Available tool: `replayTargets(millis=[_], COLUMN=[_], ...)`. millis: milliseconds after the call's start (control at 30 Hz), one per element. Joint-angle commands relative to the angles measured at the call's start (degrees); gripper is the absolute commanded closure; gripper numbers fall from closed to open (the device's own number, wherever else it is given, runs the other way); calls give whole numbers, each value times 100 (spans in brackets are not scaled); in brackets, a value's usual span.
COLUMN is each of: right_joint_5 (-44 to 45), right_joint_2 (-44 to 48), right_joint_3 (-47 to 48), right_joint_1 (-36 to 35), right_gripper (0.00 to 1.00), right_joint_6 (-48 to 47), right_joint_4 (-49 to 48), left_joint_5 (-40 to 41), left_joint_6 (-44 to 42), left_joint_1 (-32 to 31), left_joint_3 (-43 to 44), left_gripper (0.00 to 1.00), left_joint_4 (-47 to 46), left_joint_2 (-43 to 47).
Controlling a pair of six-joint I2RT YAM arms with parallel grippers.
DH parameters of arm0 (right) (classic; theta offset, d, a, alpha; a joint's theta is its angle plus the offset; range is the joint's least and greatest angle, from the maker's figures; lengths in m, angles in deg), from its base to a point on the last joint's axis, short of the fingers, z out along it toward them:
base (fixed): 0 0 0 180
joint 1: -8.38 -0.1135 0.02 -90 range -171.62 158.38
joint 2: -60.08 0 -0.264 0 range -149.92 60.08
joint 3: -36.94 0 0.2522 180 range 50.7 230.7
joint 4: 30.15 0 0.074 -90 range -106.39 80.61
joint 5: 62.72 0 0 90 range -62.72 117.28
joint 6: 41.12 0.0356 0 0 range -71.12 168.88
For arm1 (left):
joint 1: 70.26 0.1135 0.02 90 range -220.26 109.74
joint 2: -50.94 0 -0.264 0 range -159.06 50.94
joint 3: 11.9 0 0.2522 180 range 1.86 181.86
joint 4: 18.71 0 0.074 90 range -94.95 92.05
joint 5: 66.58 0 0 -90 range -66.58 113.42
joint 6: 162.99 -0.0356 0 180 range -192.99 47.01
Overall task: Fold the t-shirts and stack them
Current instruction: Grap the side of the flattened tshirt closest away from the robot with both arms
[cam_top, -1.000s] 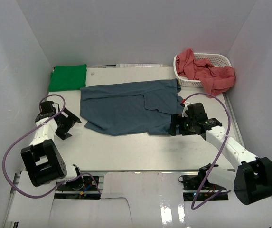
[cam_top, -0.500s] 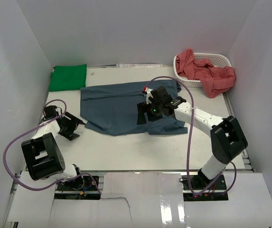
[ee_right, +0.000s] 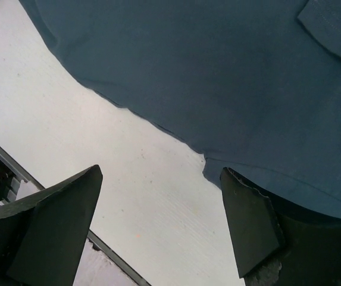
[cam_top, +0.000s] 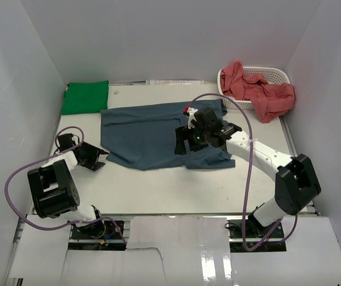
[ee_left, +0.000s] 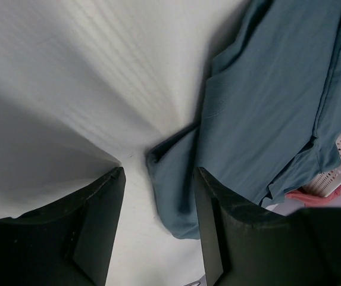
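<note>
Count, top view: two arms, one basket, three colours of t-shirt.

- Left gripper (cam_top: 101, 159): fingers (ee_left: 102, 220) spread, bare table (cam_top: 176, 185) showing in the gap. It pinches nothing. In the left wrist view the gripper (ee_left: 158, 174) has the near-left corner of the slate blue t-shirt (ee_left: 265, 101) lying between and just ahead of its tips. Whether either finger touches the cloth cannot be told.
- Right gripper (cam_top: 182, 140): fingers set wide apart, holding nothing. In the right wrist view the gripper (ee_right: 161, 173) sits over the hem of the blue shirt (ee_right: 218, 71), with cloth beyond the tips and bare table nearer the wrist. Contact cannot be told.
- Slate blue t-shirt (cam_top: 146, 134): one, spread flat between the two grippers, its right part folded over.
- Bright green t-shirt (cam_top: 85, 97): one, folded, beyond the left gripper at the far left corner.
- Salmon red t-shirts (cam_top: 265, 92): bunched and spilling over the white basket (cam_top: 277, 74), far right of the right gripper. Number cannot be told.
</note>
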Motion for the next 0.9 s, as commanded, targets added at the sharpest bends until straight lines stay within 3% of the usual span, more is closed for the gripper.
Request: replayTargets(millis=[0,233,400,867], right_joint_5=[184,298,386,421], right_joint_2=[315,525,649,543], right_joint_3=[-124,-326,-511,-652], right_joint_1=[18,27,36,62], right_gripper=[13,12,11,10], right_joint_6=[1,-25,-25,-25], right_joint_4=[-9,26,35,43], left_joint_5=[615,932,984,1398], left_joint_6=[50,112,156,94], left_joint_1=[-234,-506,-568,-568], left_joint_3=[-131,54,46,81], left_gripper=[39,45,65,66], left_joint_4=[-133,-124,-106,720], left_joint_2=[-376,-761,-903,239])
